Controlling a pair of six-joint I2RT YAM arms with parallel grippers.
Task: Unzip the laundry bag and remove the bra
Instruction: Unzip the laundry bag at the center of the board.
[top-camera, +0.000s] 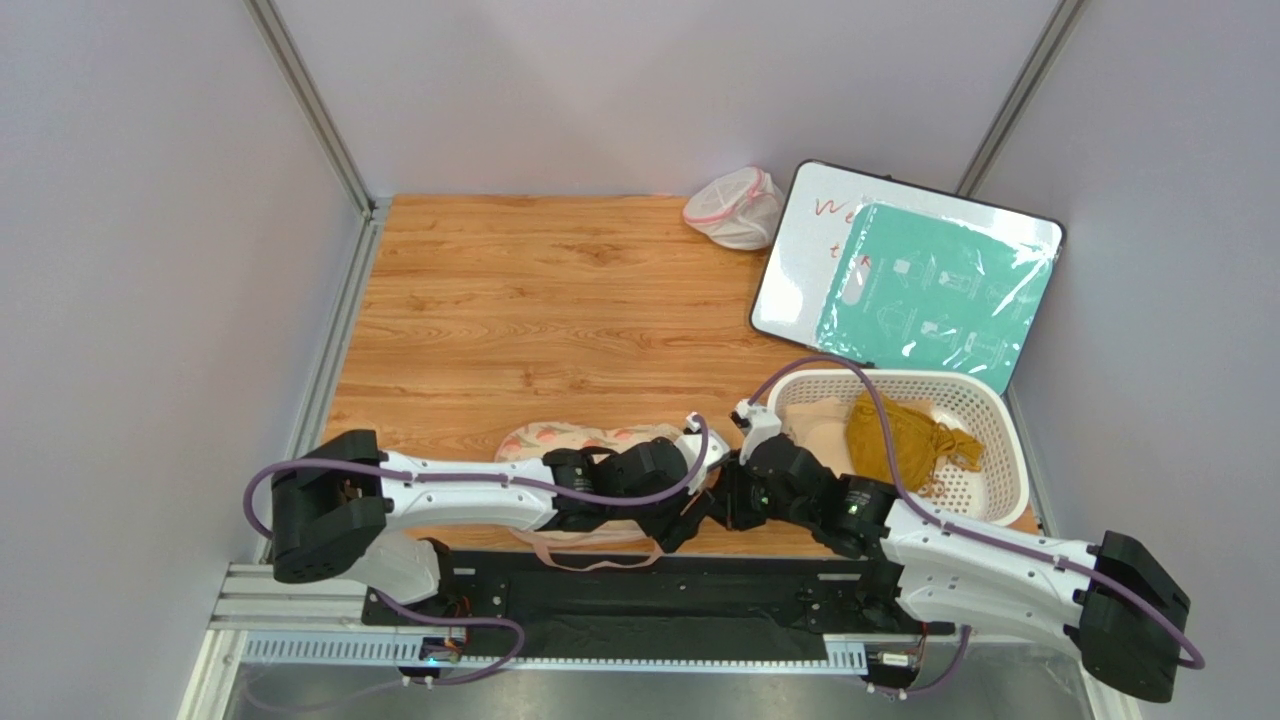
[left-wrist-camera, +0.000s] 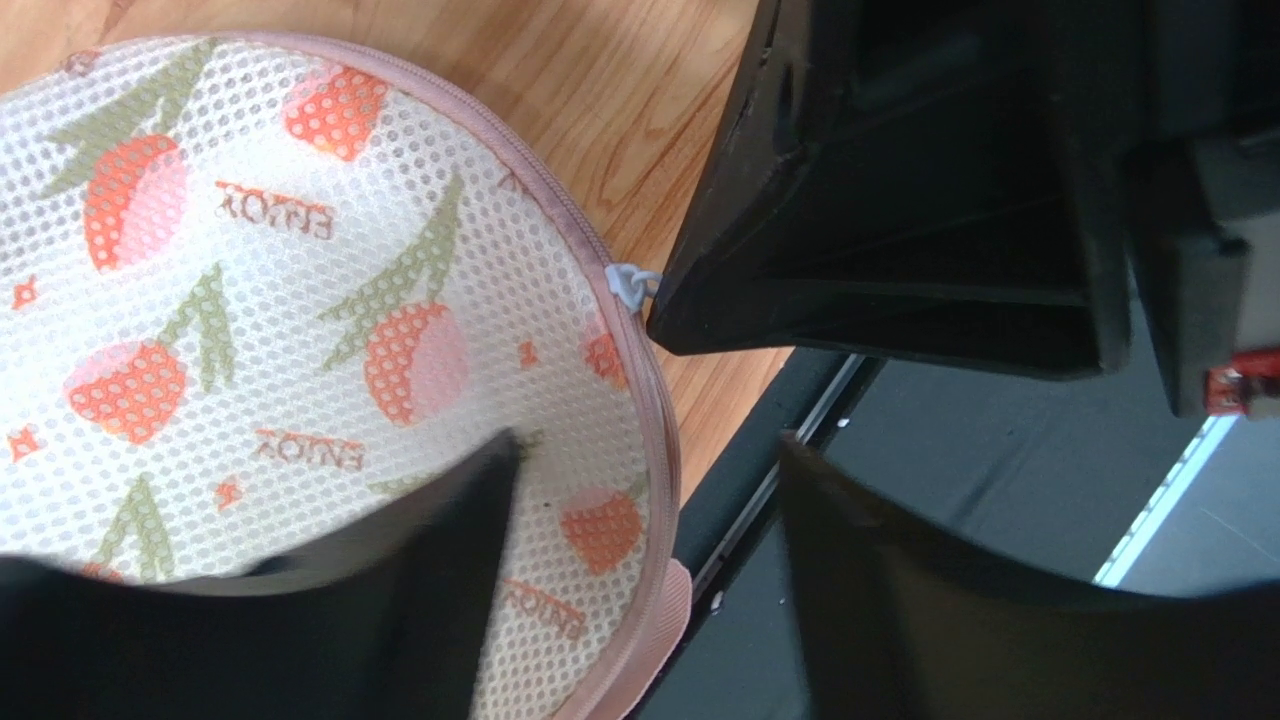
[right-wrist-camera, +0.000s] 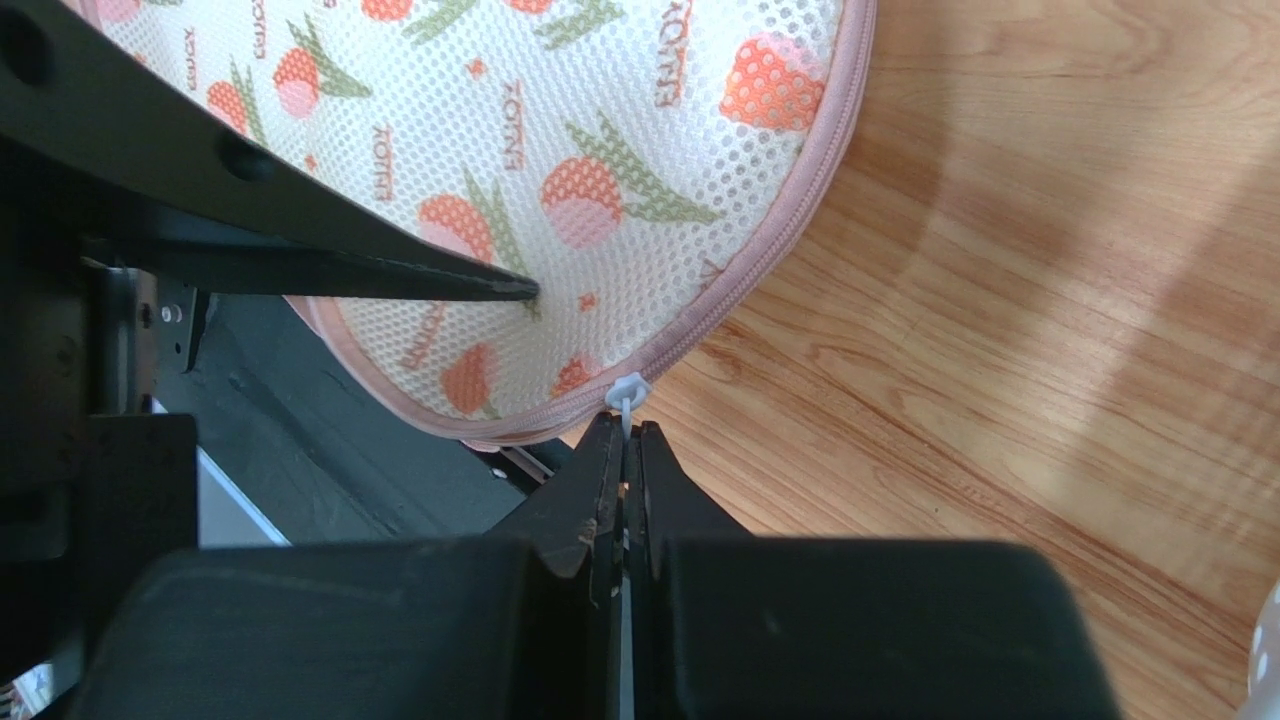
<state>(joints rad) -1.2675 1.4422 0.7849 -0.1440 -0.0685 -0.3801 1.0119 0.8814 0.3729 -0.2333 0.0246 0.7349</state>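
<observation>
The laundry bag, cream mesh with an orange-pink and green print and pink edging, lies flat at the table's near edge, partly under my left arm. In the right wrist view my right gripper is shut on the bag's small white zipper pull at the rim of the bag. My left gripper is open. One of its fingers lies over the bag and the other is beyond the bag's edge. The zipper pull shows beside the right gripper's fingers. The bra is hidden.
A white basket holding a mustard cloth stands at the right. A whiteboard with a green sheet leans behind it. A small white mesh pouch lies at the back. A thin pink loop hangs over the black base rail.
</observation>
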